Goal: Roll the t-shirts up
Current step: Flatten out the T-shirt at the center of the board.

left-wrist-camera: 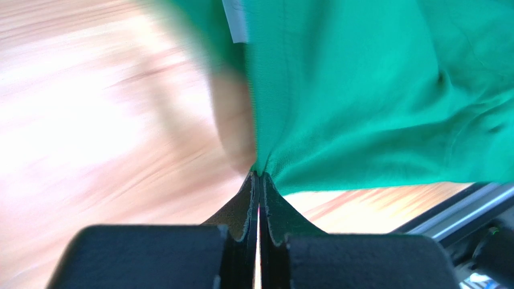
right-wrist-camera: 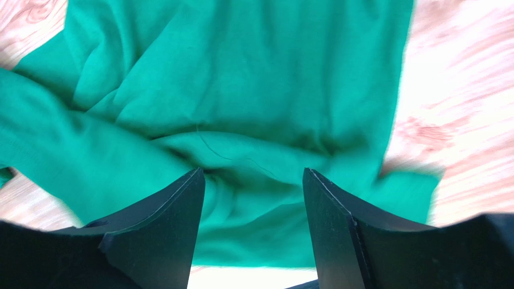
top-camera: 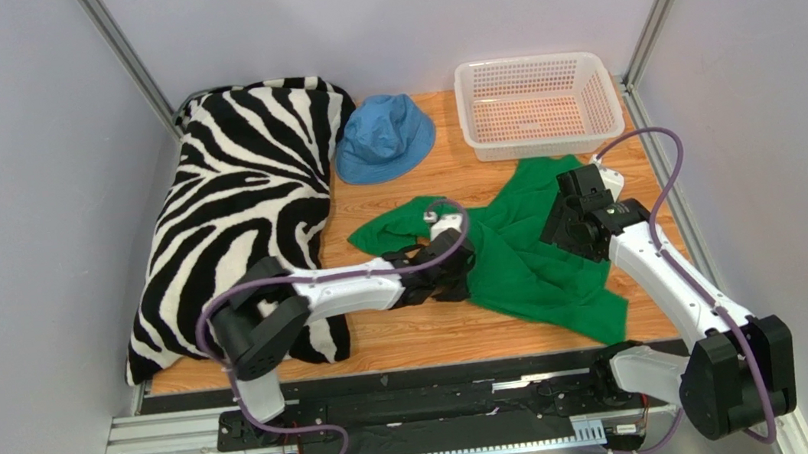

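At the far left lies one zebra pillow (top-camera: 243, 200), then one blue bucket hat (top-camera: 384, 137) at the far edge. The left end effector (left-wrist-camera: 259, 180) is clamped together on an edge of the single green t-shirt (top-camera: 535, 269), which lies crumpled on the counter (top-camera: 446, 338), right of centre. The right end effector (right-wrist-camera: 253, 173) hovers over the cloth with its fingers apart. One white basket (top-camera: 538, 104) sits far right. The left pinch takes only the very tip of the fabric, so a pull may slip it free. Rolling the bunched folds would likely give a lopsided roll.
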`<state>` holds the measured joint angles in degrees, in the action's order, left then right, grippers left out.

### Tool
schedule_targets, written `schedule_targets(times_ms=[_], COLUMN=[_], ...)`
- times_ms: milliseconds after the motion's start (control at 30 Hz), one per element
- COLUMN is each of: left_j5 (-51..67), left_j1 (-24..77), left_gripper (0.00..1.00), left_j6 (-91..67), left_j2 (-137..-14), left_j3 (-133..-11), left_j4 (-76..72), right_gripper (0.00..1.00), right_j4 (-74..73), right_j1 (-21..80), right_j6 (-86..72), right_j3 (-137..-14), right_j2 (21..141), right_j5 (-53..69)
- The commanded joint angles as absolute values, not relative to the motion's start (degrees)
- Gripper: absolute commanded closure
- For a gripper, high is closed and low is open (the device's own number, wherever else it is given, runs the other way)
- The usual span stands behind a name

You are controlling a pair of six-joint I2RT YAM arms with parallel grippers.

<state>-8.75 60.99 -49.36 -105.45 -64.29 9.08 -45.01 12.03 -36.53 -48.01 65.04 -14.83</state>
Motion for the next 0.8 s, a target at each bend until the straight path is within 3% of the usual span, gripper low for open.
schedule_targets(times_ms=[0,100,267,767], left_j5=[-15.9,-15.6,-13.5,-7.2], left_j1=[53.3,45.0,33.4,23.3], left_gripper=[1.00,1.00,1.00,1.00], left_j6=[-49.3,-47.1,-42.3,-41.4], left_j2=[-87.9,-80.3,-76.5,-75.2], left_j3=[-52.4,-46.4,-46.8,-55.4], left_j4=[17.7,20.1,24.2,29.8], right_gripper=[0.35,0.35,0.34,0.41], right_j4=[-41.0,-39.6,-40.2,-42.0], right_j1=[12.7,14.5,15.1,1.9], right_j6=[-36.7,-37.5,-37.3,-38.1], right_j3=[-48.8,-48.1,-49.1,-45.4], right_j2=[66.2,67.0,68.3,66.5], right_j5=[-11.8,-11.6,-13.9,-15.4])
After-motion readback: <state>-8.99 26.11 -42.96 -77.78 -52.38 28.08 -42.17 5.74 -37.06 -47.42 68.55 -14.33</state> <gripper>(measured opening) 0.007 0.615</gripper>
